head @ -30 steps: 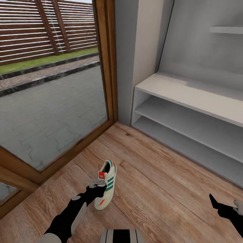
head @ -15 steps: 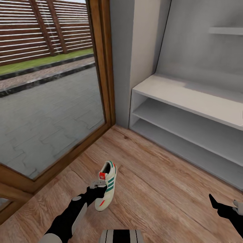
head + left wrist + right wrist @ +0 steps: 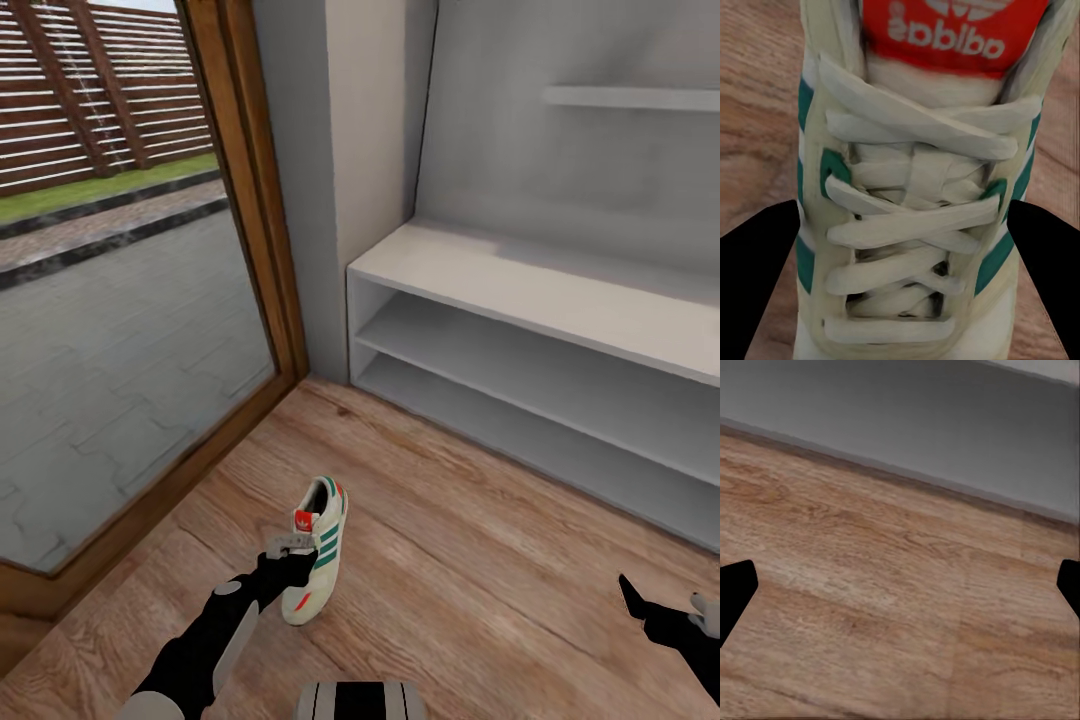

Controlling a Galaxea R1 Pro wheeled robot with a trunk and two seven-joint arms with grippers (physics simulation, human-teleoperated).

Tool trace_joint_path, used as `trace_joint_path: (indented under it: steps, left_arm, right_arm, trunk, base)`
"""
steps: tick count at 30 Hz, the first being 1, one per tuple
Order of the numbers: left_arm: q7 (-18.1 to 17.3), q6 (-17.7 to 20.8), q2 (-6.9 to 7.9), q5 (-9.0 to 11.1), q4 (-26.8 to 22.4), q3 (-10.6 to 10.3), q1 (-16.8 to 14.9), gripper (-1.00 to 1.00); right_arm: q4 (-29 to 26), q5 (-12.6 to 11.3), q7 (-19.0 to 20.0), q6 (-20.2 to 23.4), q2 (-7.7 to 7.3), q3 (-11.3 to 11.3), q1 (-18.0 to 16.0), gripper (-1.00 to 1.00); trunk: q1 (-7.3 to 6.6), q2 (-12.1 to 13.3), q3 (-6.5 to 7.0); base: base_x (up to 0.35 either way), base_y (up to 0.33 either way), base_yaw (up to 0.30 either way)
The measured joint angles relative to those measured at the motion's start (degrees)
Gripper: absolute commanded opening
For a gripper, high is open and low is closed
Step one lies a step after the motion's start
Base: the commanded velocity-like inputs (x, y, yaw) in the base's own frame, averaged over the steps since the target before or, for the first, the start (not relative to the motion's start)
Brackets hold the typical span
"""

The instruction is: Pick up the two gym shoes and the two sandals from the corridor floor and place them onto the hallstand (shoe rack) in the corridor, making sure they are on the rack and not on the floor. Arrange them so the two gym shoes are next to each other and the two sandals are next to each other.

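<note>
A tall wood-framed glass door (image 3: 245, 190) stands at the corridor's end, beside a pale wall corner (image 3: 350, 130). Through the glass lie grey paving (image 3: 110, 330), a strip of grass (image 3: 90, 190) and a slatted wooden fence (image 3: 90, 90).

One gym shoe (image 3: 318, 548), one hallstand (image 3: 560, 290), two open shelf levels.

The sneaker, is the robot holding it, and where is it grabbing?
Yes. The left gripper holds the gym shoe across its laced middle, a finger on each side. The right gripper is open over the floor, holding nothing.
</note>
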Motion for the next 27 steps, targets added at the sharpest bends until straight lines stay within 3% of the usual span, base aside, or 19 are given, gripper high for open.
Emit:
trace_joint_path:
  steps: [21,27]
  left_arm:
    - [0.0,0.0,0.0,-0.03,-0.09,-0.01,0.0,-1.0]
    - [0.0,0.0,0.0,0.01,-0.15,-0.01,0.0,-1.0]
  right_arm:
    - [0.01,-0.05,0.0,0.0,0.0,0.02,0.0,1.0]
    - [0.01,-0.04,0.0,0.0,0.0,0.01,0.0,1.0]
  trunk:
    - [0.0,0.0,1.05]
    - [0.0,0.0,1.25]
  base:
    - [0.0,0.0,-0.262]
    - [0.0,0.0,-0.122]
